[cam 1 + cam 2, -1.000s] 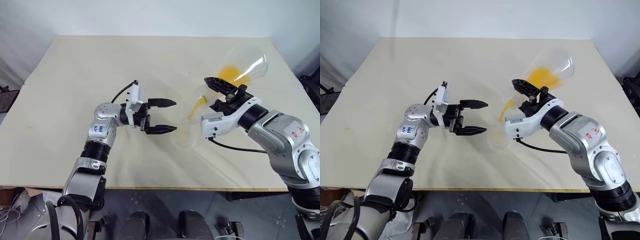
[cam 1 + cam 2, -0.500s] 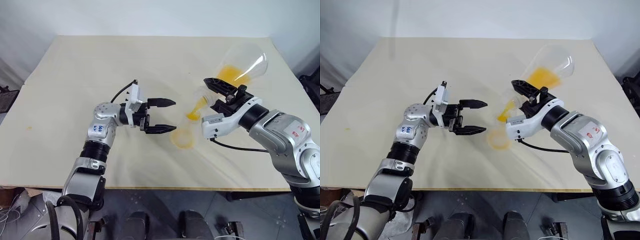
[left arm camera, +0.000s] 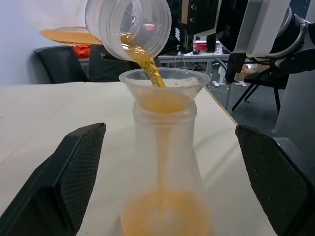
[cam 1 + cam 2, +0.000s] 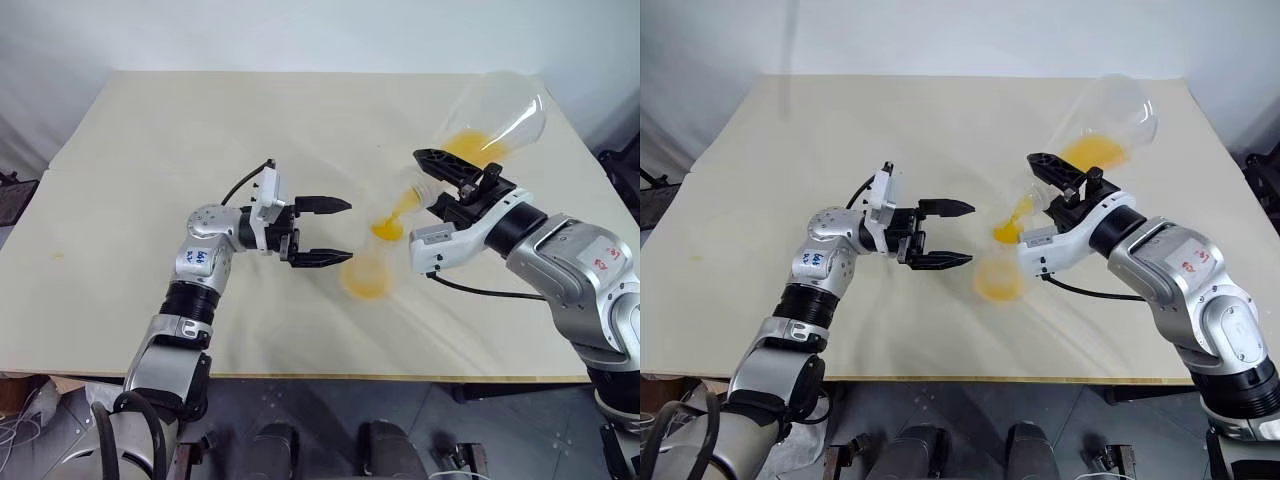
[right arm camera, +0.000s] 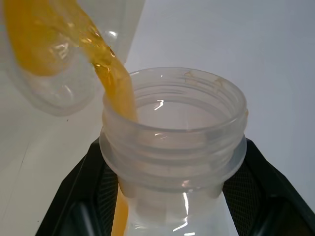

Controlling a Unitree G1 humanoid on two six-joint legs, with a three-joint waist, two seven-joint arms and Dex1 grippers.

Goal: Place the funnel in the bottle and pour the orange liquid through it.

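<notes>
The frosted bottle stands on the table with the small clear funnel seated in its neck. My right gripper is shut on the neck of a larger clear flask, tilted mouth down over the funnel. A stream of orange liquid runs from the flask's mouth into the funnel. More of it pools in the bottle's base. My left gripper is open, its two fingertips just short of the bottle, neither touching it.
The cream table stretches far to the left and back. Its front edge lies close below the bottle, and its right edge runs just behind the raised flask.
The orange pool in the bottle's base has grown. The right gripper has tipped the flask a little further. The left gripper has stayed still.
</notes>
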